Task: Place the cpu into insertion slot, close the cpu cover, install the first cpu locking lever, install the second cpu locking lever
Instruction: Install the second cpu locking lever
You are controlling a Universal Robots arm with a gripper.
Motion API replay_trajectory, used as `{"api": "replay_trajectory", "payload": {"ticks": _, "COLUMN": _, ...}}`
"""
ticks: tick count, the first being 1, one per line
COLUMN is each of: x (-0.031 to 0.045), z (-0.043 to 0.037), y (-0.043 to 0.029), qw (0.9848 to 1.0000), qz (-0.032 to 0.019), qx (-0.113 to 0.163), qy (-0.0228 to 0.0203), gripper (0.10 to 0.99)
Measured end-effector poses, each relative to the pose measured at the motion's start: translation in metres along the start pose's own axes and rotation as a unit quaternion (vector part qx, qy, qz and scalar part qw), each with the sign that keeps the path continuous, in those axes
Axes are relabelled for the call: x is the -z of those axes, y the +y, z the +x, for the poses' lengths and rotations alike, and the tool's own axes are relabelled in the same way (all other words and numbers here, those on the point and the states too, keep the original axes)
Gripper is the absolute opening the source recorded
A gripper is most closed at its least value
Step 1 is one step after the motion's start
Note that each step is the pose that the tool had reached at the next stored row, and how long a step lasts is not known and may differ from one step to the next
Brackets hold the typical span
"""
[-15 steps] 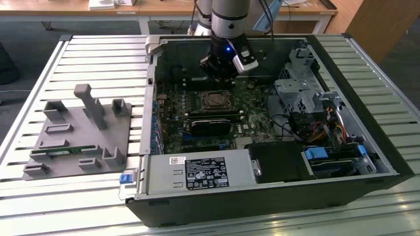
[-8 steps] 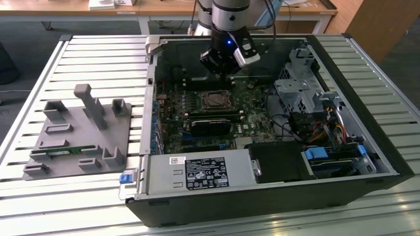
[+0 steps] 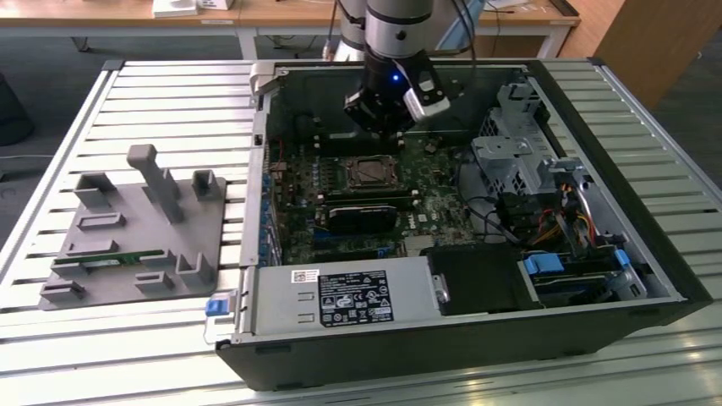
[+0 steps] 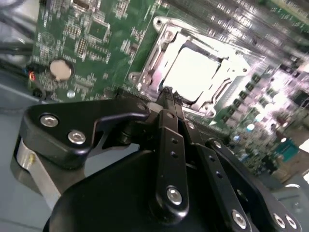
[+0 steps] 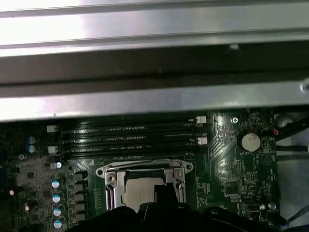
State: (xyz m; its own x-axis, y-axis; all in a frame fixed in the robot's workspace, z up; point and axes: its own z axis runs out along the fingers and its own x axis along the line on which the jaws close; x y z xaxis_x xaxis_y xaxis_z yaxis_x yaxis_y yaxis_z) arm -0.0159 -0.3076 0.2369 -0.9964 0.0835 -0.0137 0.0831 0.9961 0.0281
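The cpu (image 4: 195, 72) lies flat in the insertion slot (image 3: 370, 174) on the green board, its pale metal face showing. The silver cpu cover (image 4: 161, 46) lies down over it as a frame, with the chip showing through its window. In the first wrist view the cpu (image 5: 137, 194) and cpu cover (image 5: 112, 181) sit just beyond the black fingertips. My gripper (image 4: 168, 96) is shut with nothing between the fingers, its tips at the edge of the socket. In the exterior view my gripper (image 3: 386, 135) hangs inside the case, just above the socket's far side.
Long black memory slots (image 5: 125, 135) run beside the socket, against the case wall (image 5: 154, 96). A coin battery (image 5: 250, 141) sits on the board. A black card (image 3: 361, 216), drive cage (image 3: 513, 161) and power supply (image 3: 338, 300) crowd the case. A grey fixture (image 3: 135, 228) stands on the table.
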Motion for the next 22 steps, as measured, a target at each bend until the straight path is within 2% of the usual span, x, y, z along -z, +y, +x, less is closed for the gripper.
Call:
{"api": "replay_trajectory", "payload": {"ticks": 7, "x": 0.0003, "z": -0.0017, "y": -0.0220, "qw": 1.0000, "qz": 0.0002, "qx": 0.000, "qy": 0.0001, "gripper": 0.106}}
{"api": "replay_trajectory", "payload": {"ticks": 11, "x": 0.0003, "z": -0.0024, "y": -0.0297, "qw": 1.0000, "qz": 0.0002, "qx": 0.000, "qy": 0.0005, "gripper": 0.106}}
{"api": "replay_trajectory", "payload": {"ticks": 13, "x": 0.0003, "z": -0.0025, "y": -0.0319, "qw": 1.0000, "qz": 0.0003, "qx": 0.000, "qy": 0.0023, "gripper": 0.106}}
{"api": "replay_trajectory", "payload": {"ticks": 16, "x": 0.0002, "z": -0.0027, "y": -0.0334, "qw": 0.9999, "qz": 0.0011, "qx": 0.000, "qy": 0.0115, "gripper": 0.106}}
{"api": "replay_trajectory", "payload": {"ticks": 17, "x": 0.0002, "z": -0.0028, "y": -0.0345, "qw": 0.9999, "qz": 0.0012, "qx": 0.000, "qy": 0.0126, "gripper": 0.106}}
{"api": "replay_trajectory", "payload": {"ticks": 22, "x": -0.0002, "z": -0.0037, "y": -0.0454, "qw": 0.9999, "qz": 0.0011, "qx": 0.000, "qy": 0.0131, "gripper": 0.106}}
